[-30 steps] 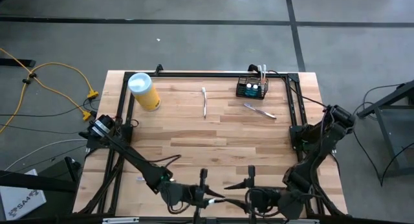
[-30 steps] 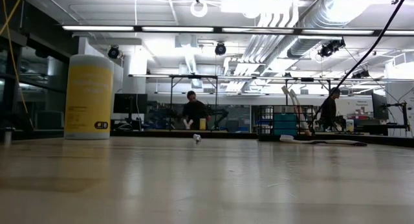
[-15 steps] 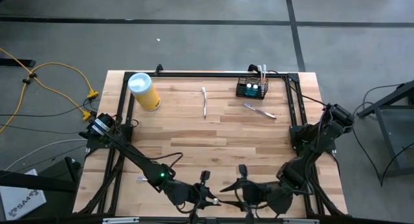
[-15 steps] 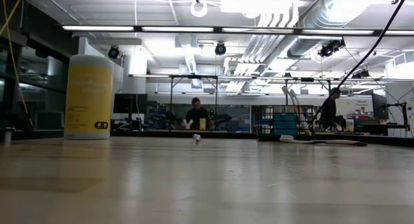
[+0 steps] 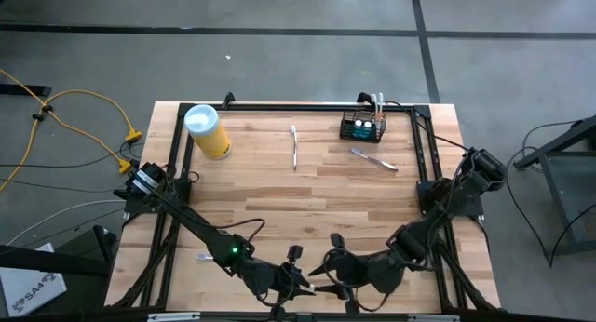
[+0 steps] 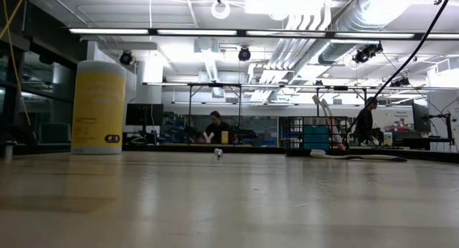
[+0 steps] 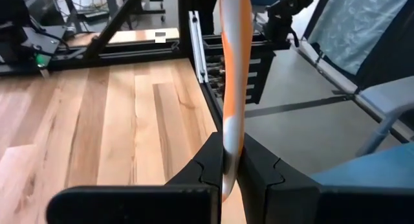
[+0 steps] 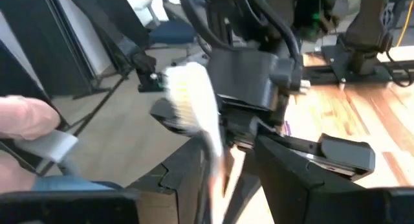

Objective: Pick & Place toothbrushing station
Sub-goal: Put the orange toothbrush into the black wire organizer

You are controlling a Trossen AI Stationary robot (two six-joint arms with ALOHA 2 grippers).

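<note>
An orange-and-white plastic toothbrush (image 7: 231, 88) is clamped by the left gripper (image 7: 231, 179); its bristled head stands above the right gripper's (image 8: 223, 175) parted jaws.

One basket (image 5: 361, 127) with several brushes standing in it, number unclear. One yellow canister (image 5: 207, 130). Three loose brushes on the table (image 5: 307, 187): one (image 5: 294, 148), another (image 5: 373, 159), a third. One orange-and-white brush (image 7: 231, 75) between the left fingers (image 7: 200, 169). Two arms. Two people (image 6: 215, 126) behind.
</note>
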